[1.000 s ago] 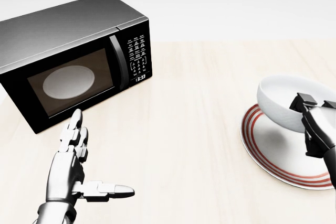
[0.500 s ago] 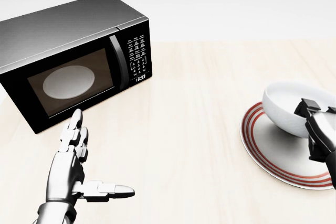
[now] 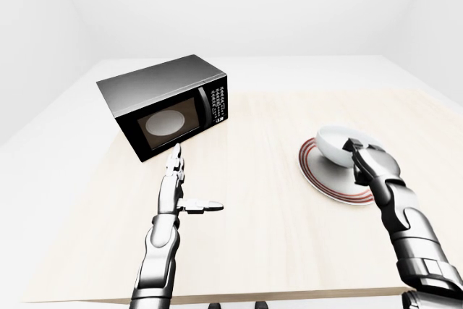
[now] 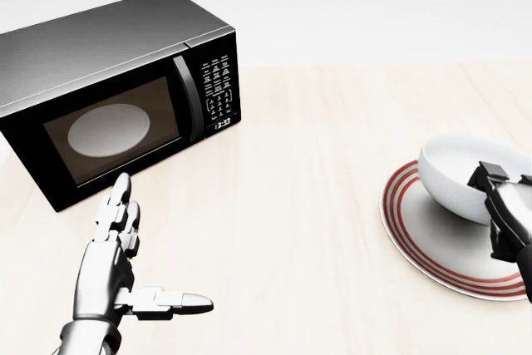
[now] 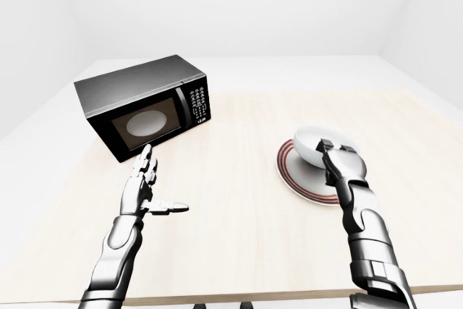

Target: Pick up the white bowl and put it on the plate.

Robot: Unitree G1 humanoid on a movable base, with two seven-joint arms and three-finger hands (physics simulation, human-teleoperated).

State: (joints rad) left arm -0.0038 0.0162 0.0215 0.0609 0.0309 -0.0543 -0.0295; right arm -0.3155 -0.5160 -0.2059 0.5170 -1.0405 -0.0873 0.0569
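In the head view the white bowl (image 4: pixel 461 174) is low over the red-ringed plate (image 4: pixel 428 247) at the right edge, tilted slightly. I cannot tell whether it touches the plate. My right hand (image 4: pixel 494 187) reaches in from the right, its dark fingers (image 4: pixel 504 214) closed over the bowl's near rim. My left hand (image 4: pixel 133 247) hovers over the table at lower left, open, fingers straight and thumb spread to the right, holding nothing. The left-eye view shows the same bowl (image 3: pixel 333 142) and plate (image 3: pixel 322 179).
A black microwave (image 4: pixel 116 81) with its door closed stands at upper left, just above my left hand. The light wooden table (image 4: pixel 307 205) stretches between microwave and plate. The table's near edge (image 3: pixel 246 296) runs along the bottom of the left-eye view.
My right hand has brought the bowl down and slightly to the right, closer to the plate. The left hand and the microwave have not moved.
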